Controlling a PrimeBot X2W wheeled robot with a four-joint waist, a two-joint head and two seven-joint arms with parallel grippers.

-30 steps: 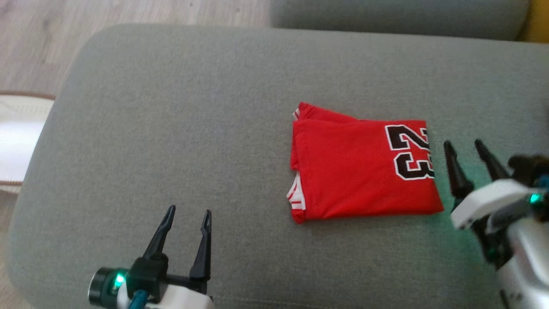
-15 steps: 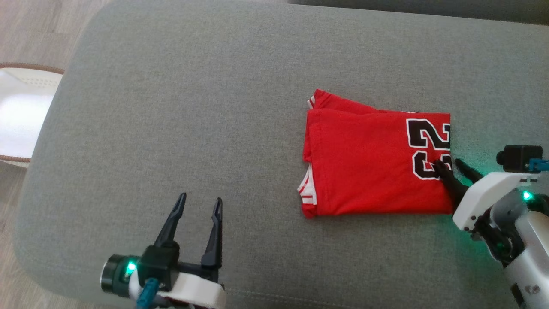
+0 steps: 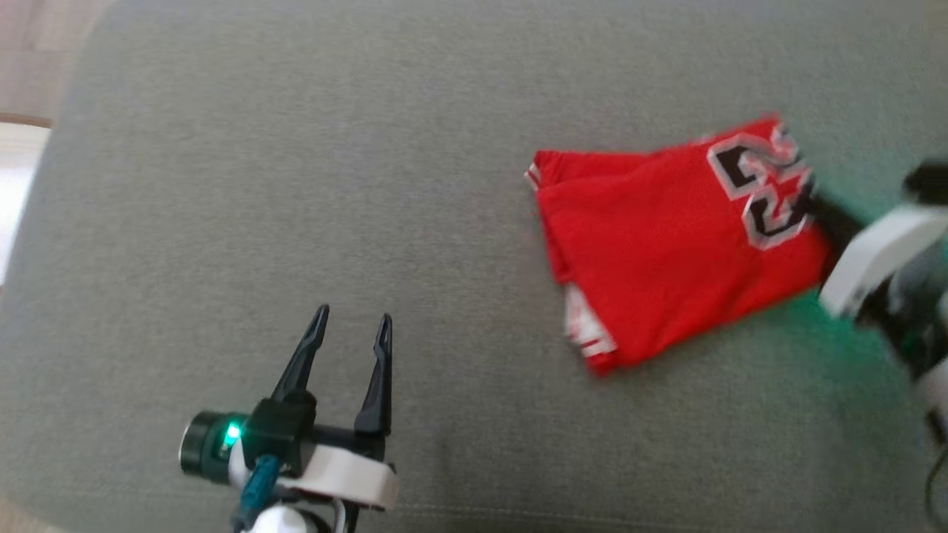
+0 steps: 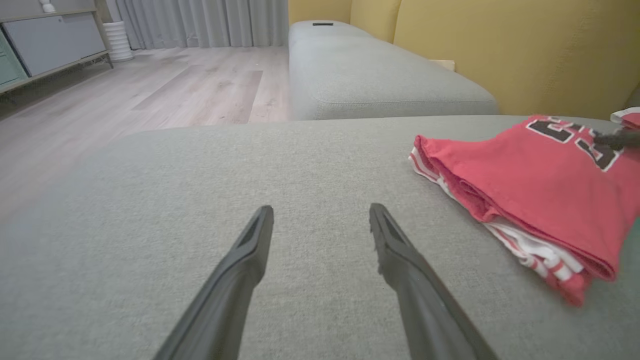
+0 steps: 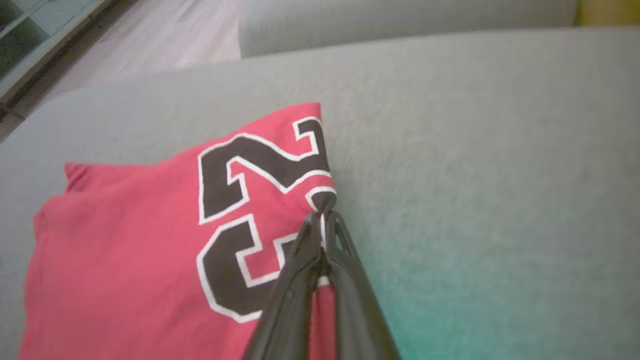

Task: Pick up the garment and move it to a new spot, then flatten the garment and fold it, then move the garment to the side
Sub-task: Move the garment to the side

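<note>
If judged by neat fold, progress: pick-up, flattening and folding look done; move to side left, seemingly starting.
jersey [image 3: 666,252]: folded, skewed, toward cushion [image 3: 296,148] right end; blurred in head view.
right gripper [image 5: 324,216]: pinched tight on jersey's number edge, cloth puckered at tips.
left gripper [image 3: 354,314]: fingers apart, empty, near cushion front edge, well apart from jersey.

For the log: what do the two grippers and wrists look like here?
The left gripper has two long, tapering black fingers on a black block, a white wrist shell, a dark round cap with a green light and a teal cable. The right gripper has the same dark fingers and a white shell, blurred.
</note>
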